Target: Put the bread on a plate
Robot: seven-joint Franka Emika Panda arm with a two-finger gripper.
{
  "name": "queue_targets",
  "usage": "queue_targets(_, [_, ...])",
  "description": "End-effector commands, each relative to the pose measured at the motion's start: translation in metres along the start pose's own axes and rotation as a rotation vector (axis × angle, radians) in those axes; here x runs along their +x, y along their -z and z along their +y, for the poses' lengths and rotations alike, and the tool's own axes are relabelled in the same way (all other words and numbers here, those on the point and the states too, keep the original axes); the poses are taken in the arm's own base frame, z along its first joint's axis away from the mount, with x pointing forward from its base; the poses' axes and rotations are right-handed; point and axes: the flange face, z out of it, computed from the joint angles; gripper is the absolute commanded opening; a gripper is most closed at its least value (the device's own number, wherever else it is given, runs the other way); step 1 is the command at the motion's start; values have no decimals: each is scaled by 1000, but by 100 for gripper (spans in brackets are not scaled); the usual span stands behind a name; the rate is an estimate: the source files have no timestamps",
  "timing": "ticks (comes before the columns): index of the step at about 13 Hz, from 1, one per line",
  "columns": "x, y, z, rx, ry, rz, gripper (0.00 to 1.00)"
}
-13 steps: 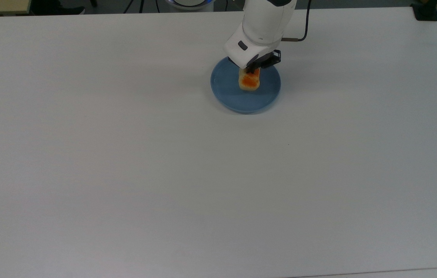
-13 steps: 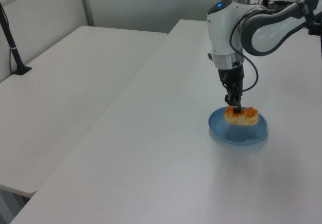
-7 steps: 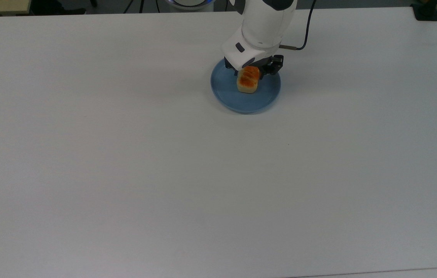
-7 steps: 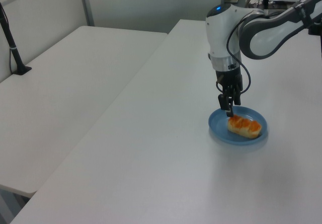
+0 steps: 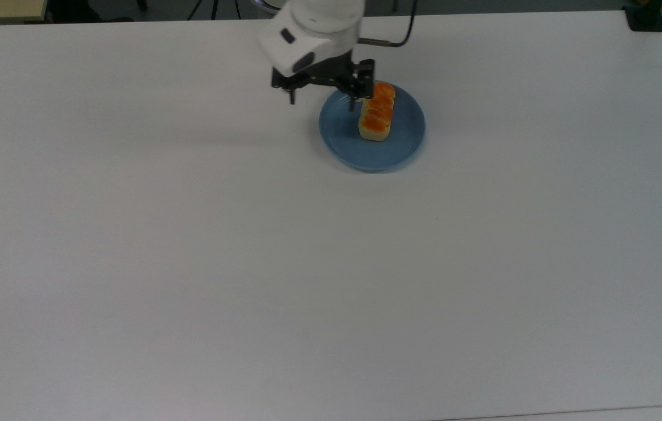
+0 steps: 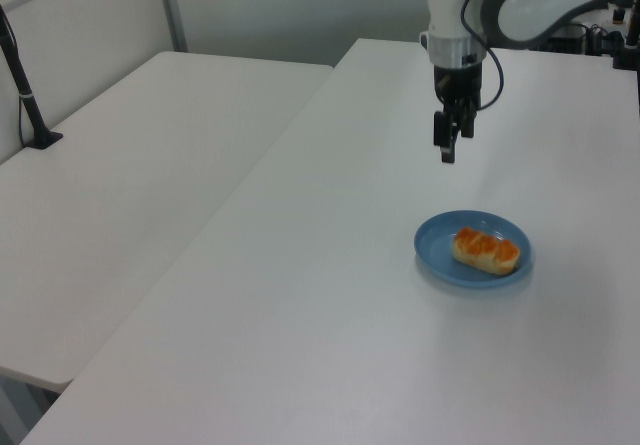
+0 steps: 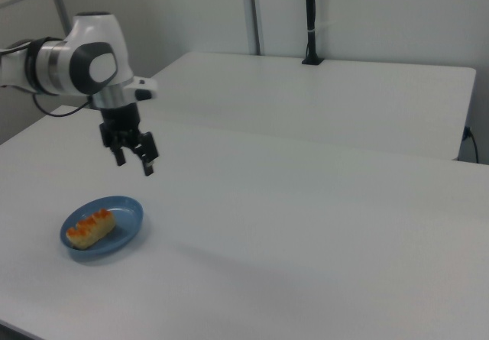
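The bread (image 5: pixel 377 114), an oblong roll with a glossy orange-brown top and pale sides, lies flat on the round blue plate (image 5: pixel 371 156). Nothing touches it. My gripper (image 5: pixel 322 104) hangs open and empty in the air, off the plate's rim toward the top view's left. In the left view the gripper (image 6: pixel 447 150) is well above and behind the plate (image 6: pixel 445 253) and the bread (image 6: pixel 486 250). In the right view the gripper (image 7: pixel 134 164) hovers above the plate (image 7: pixel 126 214), with the bread (image 7: pixel 90 228) resting lower left of it.
The plate stands on a wide white table (image 5: pixel 249 263). A second white table (image 6: pixel 150 165) adjoins it on the left view's left, with a black post (image 6: pixel 25 95) clamped at its edge. A black mount (image 5: pixel 645 17) sits at the top view's far right corner.
The gripper let go of the bread, which settled flat on the plate. Then the gripper rose and moved away toward the top view's left, staying open.
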Motion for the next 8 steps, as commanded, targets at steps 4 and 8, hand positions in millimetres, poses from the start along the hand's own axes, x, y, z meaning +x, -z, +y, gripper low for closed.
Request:
queue_targets(4, [20,82,118,-6,-5,12,100])
queue_targets(8, [11,131,150,-7,-18,48,100])
